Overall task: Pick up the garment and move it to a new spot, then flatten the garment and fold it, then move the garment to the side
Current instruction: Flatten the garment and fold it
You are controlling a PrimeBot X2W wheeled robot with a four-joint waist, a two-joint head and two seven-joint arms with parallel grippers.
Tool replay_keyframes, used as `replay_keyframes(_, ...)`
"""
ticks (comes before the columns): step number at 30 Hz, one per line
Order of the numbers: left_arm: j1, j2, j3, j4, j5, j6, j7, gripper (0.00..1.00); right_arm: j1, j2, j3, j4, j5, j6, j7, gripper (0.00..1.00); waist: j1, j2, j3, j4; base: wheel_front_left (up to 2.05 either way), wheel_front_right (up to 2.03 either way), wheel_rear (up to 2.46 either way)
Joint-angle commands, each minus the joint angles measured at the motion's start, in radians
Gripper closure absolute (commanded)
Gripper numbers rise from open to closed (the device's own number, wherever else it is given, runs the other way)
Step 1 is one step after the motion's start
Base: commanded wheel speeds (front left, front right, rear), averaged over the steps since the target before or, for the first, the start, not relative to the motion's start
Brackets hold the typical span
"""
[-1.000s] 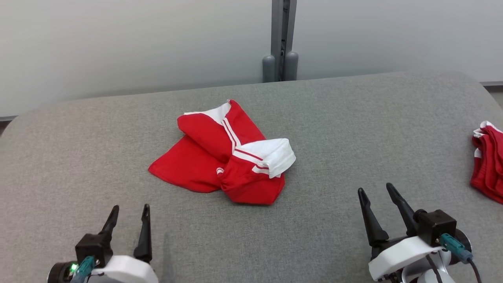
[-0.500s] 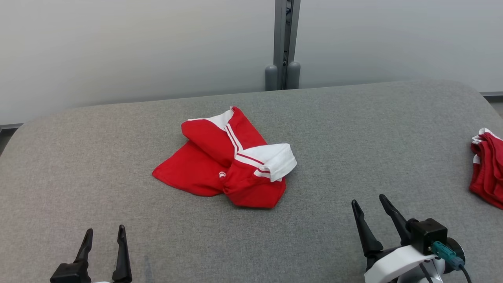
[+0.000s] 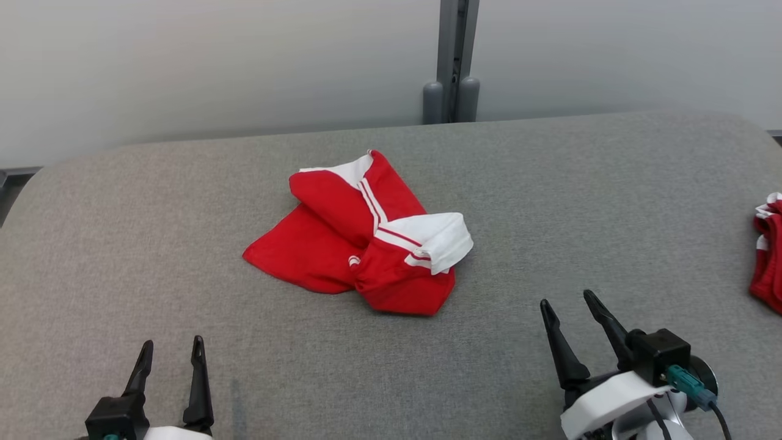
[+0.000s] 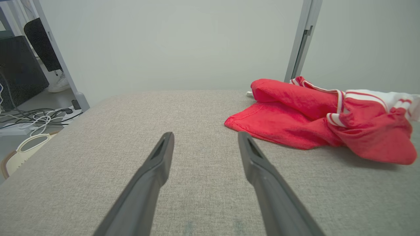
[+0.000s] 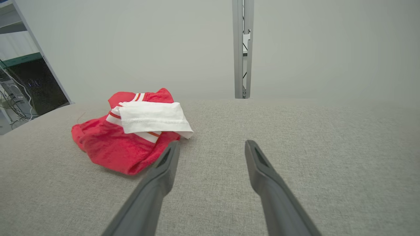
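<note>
The garment (image 3: 360,244), a red item with white trim and stripes, lies crumpled near the centre of the grey fabric-covered desk (image 3: 550,183), with a white band folded over its right side. The left gripper (image 3: 172,343) sits at the near left of the desk, jaws apart and holding nothing, with the fingers pointing toward the far edge. The garment lies ahead of it and to its right, well apart from the fingertips; in the left wrist view the garment (image 4: 315,118) sits right of the fingers. The right gripper (image 3: 565,298) sits at the near right, jaws likewise spread and empty. The garment lies ahead and to its left, near but not touching. In the right wrist view its red edge (image 5: 131,131) lies just beside the left finger (image 5: 164,170). A second red item (image 3: 768,256) rests at the desk's right edge.
</note>
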State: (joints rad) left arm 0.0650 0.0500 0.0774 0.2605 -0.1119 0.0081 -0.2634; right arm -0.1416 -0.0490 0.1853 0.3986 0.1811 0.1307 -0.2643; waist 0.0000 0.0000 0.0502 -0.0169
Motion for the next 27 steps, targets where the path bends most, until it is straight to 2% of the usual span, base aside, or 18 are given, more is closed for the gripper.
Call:
replay_keyframes(1,-0.025,0.003,-0.008,0.001,-0.012,-0.003,-0.001,0.00,-0.020,-0.004,0.009,-0.006,-0.005,0.000,0.001,0.00,0.0000,0.0000,0.026,0.022,0.00,0.00,0.00)
replay_keyframes(17,-0.082,0.003,-0.122,0.024,-0.075,0.008,-0.001,0.00,-0.157,-0.005,0.099,0.024,-0.008,0.000,0.001,0.00,0.0000,0.0000,0.132,0.168,0.00,0.00,0.00)
replay_keyframes(24,-0.087,0.003,-0.139,0.026,-0.094,0.020,-0.001,0.00,-0.194,-0.005,0.104,0.053,-0.010,0.000,0.001,0.00,0.0000,0.0000,0.147,0.202,0.00,0.00,0.00)
replay_keyframes(25,-0.087,0.003,-0.140,0.026,-0.095,0.019,-0.001,0.00,-0.198,-0.005,0.102,0.057,-0.013,0.000,0.001,0.02,0.0000,0.0000,0.148,0.204,0.00,0.00,0.00)
replay_keyframes(27,-0.091,0.003,-0.140,0.024,-0.096,0.018,-0.001,0.00,-0.203,-0.005,0.096,0.065,-0.018,0.000,0.001,0.13,0.0000,0.0000,0.150,0.208,0.00,0.00,0.00)
